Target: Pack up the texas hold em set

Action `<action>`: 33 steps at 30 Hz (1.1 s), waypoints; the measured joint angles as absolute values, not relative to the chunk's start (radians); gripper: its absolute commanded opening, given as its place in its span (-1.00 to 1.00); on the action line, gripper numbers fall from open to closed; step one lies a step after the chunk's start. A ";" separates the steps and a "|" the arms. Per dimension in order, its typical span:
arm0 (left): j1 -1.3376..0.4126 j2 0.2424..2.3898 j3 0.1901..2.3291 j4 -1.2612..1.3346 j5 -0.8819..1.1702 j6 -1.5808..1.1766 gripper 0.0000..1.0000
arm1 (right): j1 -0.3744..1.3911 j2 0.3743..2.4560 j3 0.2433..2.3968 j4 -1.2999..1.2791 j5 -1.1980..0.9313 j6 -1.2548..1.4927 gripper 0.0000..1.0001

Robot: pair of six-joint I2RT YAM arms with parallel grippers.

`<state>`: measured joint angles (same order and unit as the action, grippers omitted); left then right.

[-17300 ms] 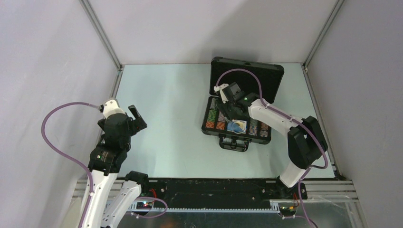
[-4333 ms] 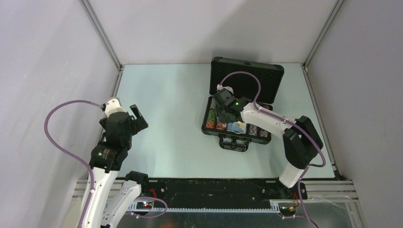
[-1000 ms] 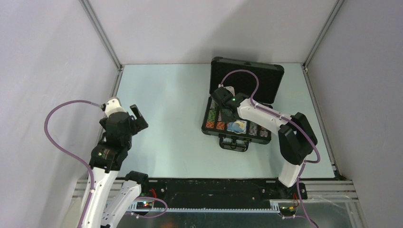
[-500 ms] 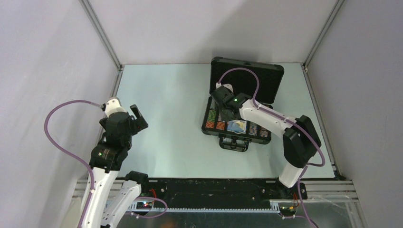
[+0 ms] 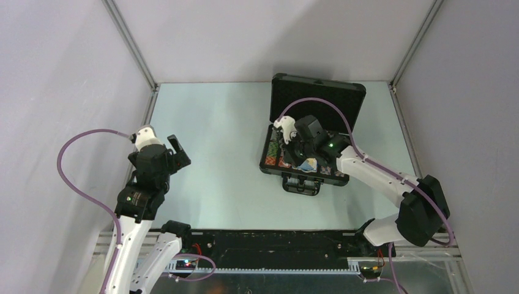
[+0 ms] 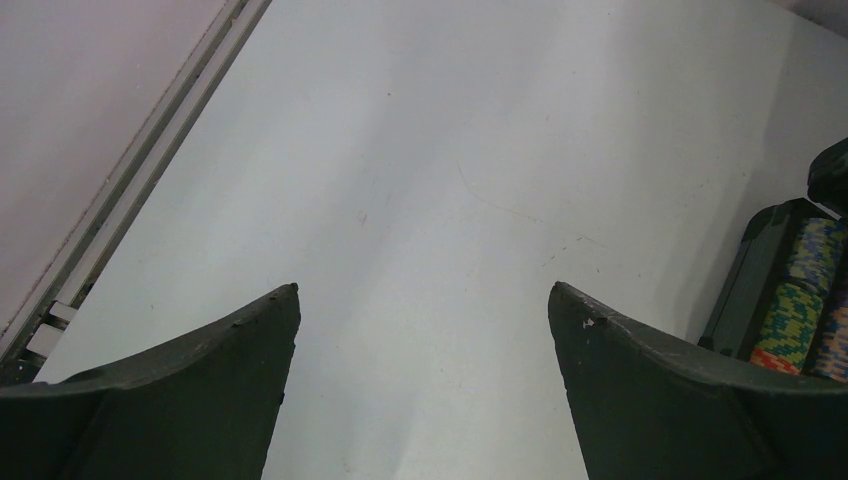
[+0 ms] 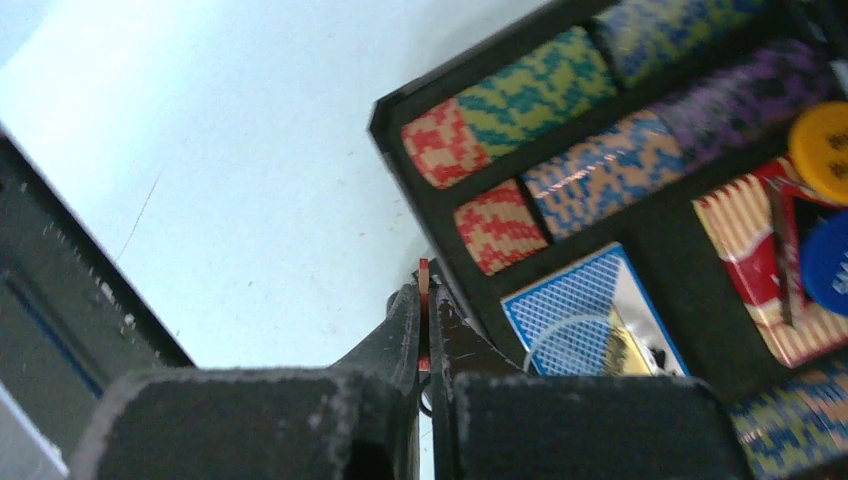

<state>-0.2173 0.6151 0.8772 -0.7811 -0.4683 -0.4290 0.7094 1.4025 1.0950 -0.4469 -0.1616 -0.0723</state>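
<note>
The black case lies open at the table's back right, its foam-lined lid standing up behind. In the right wrist view its rim frames multicoloured chip rows, a blue card box and a red-white card box with a yellow disc and a blue disc over it. My right gripper hovers over the case's front half, shut on a thin red-white chip seen edge-on. My left gripper is open over bare table, far left of the case.
The case's left end with chip rows shows at the right edge of the left wrist view. A metal frame rail runs along the table's left edge. The case handle points toward the arms.
The right gripper closed on the red-white chip. The right arm swung its elbow out to the near right, and the wrist moved from the case's back left toward its front middle. The left arm stayed put.
</note>
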 measured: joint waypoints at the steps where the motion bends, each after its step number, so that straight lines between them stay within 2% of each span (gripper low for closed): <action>1: -0.217 0.615 0.877 -0.781 -0.468 -0.429 0.97 | 0.708 1.406 1.087 -0.441 -0.206 -0.102 -1.00; 7: -0.217 0.615 0.877 -0.781 -0.468 -0.429 0.97 | 0.722 1.452 1.081 -0.389 -0.301 -0.223 -1.00; 33: -0.217 0.616 0.877 -0.781 -0.468 -0.429 0.97 | 0.755 1.601 1.079 -0.338 -0.174 -0.551 -1.00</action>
